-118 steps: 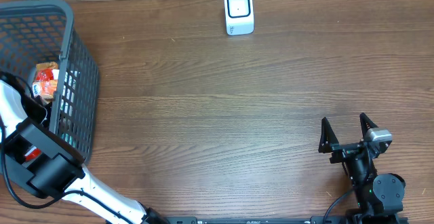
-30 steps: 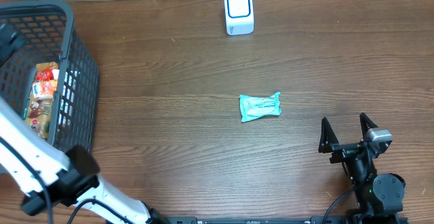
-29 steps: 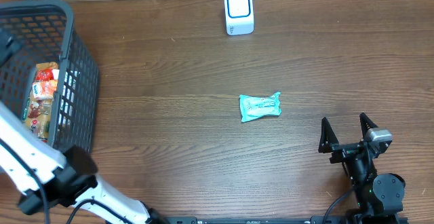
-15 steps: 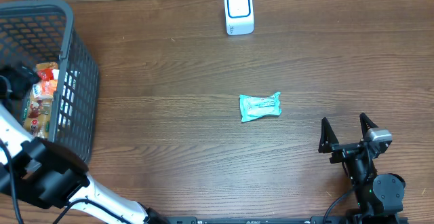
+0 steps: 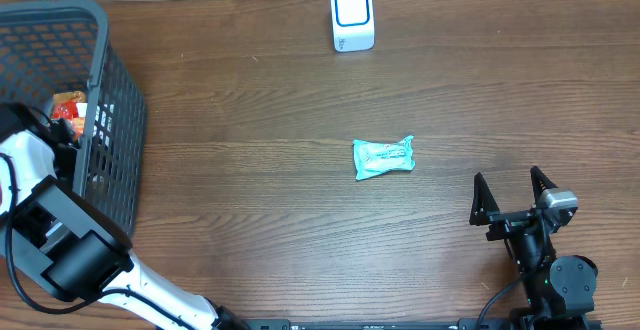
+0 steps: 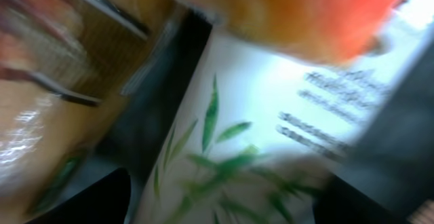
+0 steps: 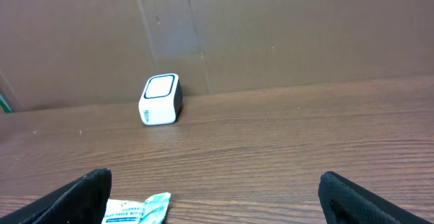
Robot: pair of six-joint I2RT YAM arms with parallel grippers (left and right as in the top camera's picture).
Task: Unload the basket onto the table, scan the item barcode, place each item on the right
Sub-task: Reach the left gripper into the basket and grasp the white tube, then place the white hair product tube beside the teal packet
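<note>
A white packet printed with green leaves [image 6: 271, 136] fills the blurred left wrist view. It lies among orange and brown snack packs [image 5: 68, 110] in the grey basket [image 5: 120, 100]. My left gripper [image 6: 230, 203] is down inside the basket, its jaws wide apart on either side of the white packet. A teal packet [image 5: 383, 157] lies flat mid-table, also seen in the right wrist view [image 7: 135, 209]. The white scanner [image 5: 352, 17] stands at the far edge. My right gripper [image 5: 511, 192] hovers open and empty at the near right, pointing toward the scanner [image 7: 161, 99].
The basket's tall mesh walls surround my left arm [image 5: 25, 165] at the table's left end. A brown cardboard wall [image 7: 271, 27] backs the table behind the scanner.
The left arm has dropped from above the basket's left rim down among the packs, and its jaws have opened. The teal packet, absent in the earliest frame, now lies mid-table. The right arm is still.
</note>
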